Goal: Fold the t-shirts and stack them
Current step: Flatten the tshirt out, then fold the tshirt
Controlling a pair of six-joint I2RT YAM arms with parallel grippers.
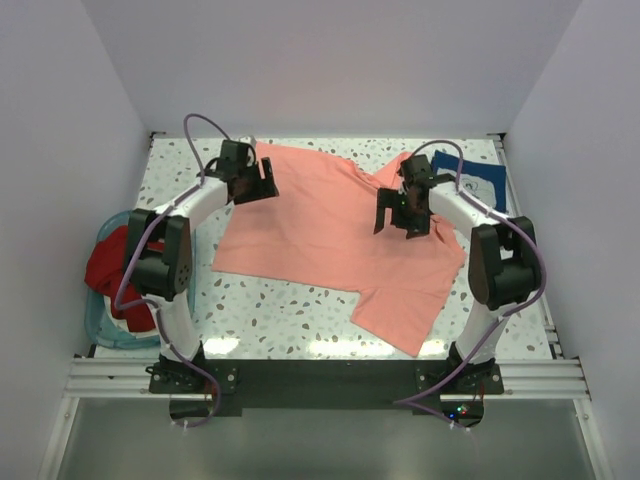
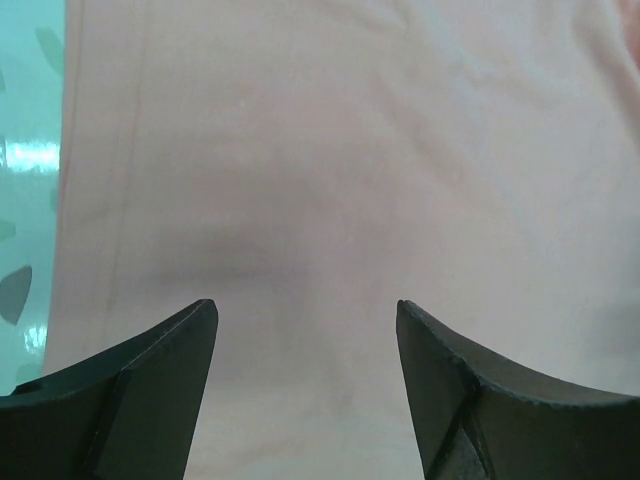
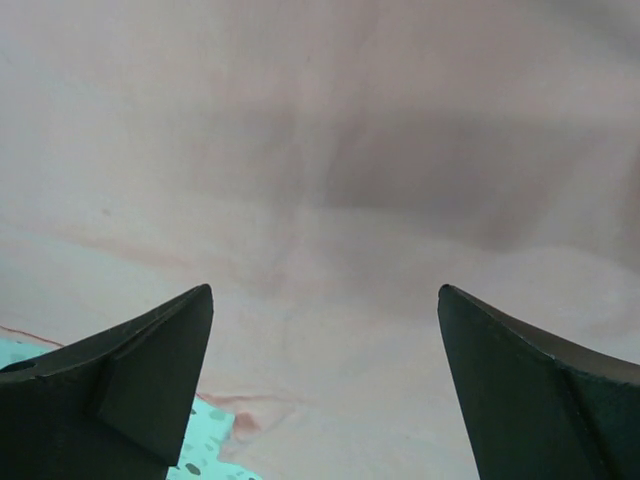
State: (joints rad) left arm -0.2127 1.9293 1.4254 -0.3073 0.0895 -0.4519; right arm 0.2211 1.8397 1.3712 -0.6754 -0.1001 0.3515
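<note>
— While both arms are reaching out over the desk (image 1: 270, 310), where is the salmon-pink t-shirt (image 1: 330, 235) lying?

— It is lying spread across the middle of the desk, unfolded and slightly rumpled. One part is trailing toward the near right edge.

— How are the jaws standing?

— The left gripper (image 1: 258, 186) is hanging over the far left corner of the shirt. Its jaws are standing wide apart and are gripping nothing. The left wrist view is showing only pink cloth between the two dark fingers (image 2: 150, 380), with the shirt's left edge and a strip of desk beyond it. The right gripper (image 1: 398, 222) is hanging over the right part of the same shirt, with its jaws also spread wide and empty. The right wrist view is showing wrinkled pink cloth under them and a small patch of speckled desk at the near left. Whether either gripper is touching the cloth, the views are not showing.

— Where are the other shirts lying?

— A navy blue t-shirt (image 1: 482, 182) with white print is lying at the far right of the desk, partly hidden by the right arm. A dark red t-shirt (image 1: 106, 265) is spilling over the rim of the teal basket (image 1: 98, 322), which is sitting at the left edge beside the left arm.
</note>
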